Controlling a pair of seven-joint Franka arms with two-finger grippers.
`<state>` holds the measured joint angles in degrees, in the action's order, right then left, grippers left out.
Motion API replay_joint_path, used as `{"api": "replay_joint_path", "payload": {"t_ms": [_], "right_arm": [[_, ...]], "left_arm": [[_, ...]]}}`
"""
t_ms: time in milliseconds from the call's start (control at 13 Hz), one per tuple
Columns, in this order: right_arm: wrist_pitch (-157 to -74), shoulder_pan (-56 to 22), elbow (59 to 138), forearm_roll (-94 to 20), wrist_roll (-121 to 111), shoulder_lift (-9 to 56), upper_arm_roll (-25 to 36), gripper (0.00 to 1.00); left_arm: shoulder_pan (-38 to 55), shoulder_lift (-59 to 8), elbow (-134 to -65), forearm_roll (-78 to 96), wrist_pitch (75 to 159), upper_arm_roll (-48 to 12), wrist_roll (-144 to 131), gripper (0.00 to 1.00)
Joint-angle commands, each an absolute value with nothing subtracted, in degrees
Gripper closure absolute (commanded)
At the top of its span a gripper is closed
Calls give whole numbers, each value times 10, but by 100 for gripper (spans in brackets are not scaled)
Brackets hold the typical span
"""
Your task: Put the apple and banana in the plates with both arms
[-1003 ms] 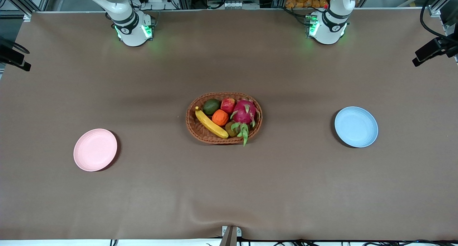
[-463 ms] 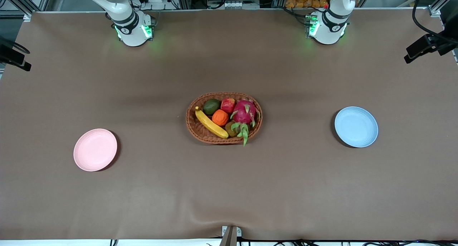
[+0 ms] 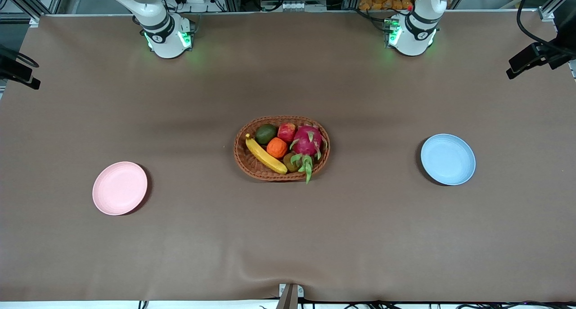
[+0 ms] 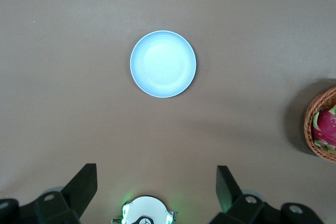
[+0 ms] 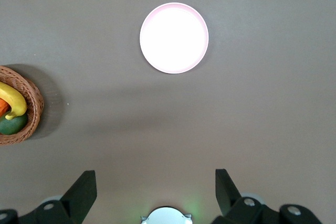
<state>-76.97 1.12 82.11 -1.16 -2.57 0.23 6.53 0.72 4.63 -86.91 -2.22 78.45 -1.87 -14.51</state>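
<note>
The red apple (image 3: 286, 132) and the yellow banana (image 3: 265, 155) lie in a brown wicker basket (image 3: 246, 165) at the table's middle. The pink plate (image 3: 119, 188) sits bare toward the right arm's end, the blue plate (image 3: 447, 159) bare toward the left arm's end. My left gripper (image 4: 156, 174) hangs open, high over its own base (image 4: 145, 212), with the blue plate (image 4: 163, 64) below it. My right gripper (image 5: 156, 179) is open too, high over its base (image 5: 167, 216), looking down on the pink plate (image 5: 174, 38) and the banana's tip (image 5: 11, 100).
The basket also holds a pink dragon fruit (image 3: 308, 140), an orange fruit (image 3: 276, 147), a green avocado (image 3: 266, 133) and a kiwi (image 3: 291, 163). Brown cloth covers the table. The arm bases (image 3: 411, 37) (image 3: 166, 37) stand along the edge farthest from the front camera.
A dark part of the left arm at the front view's edge has shifted slightly toward the table's middle. Fruit, basket and plates have not moved.
</note>
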Motion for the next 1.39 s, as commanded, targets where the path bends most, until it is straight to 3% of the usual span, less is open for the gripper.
{"api": "replay_joint_path", "payload": {"t_ms": [0, 1312], "right_arm": [[-765, 13, 818, -10, -31, 1, 62, 0], [-764, 10, 818, -10, -32, 2, 62, 0]], "left_arm": [[10, 34, -856, -11, 775, -19, -141, 0], [8, 34, -857, -22, 775, -45, -142, 0]]}}
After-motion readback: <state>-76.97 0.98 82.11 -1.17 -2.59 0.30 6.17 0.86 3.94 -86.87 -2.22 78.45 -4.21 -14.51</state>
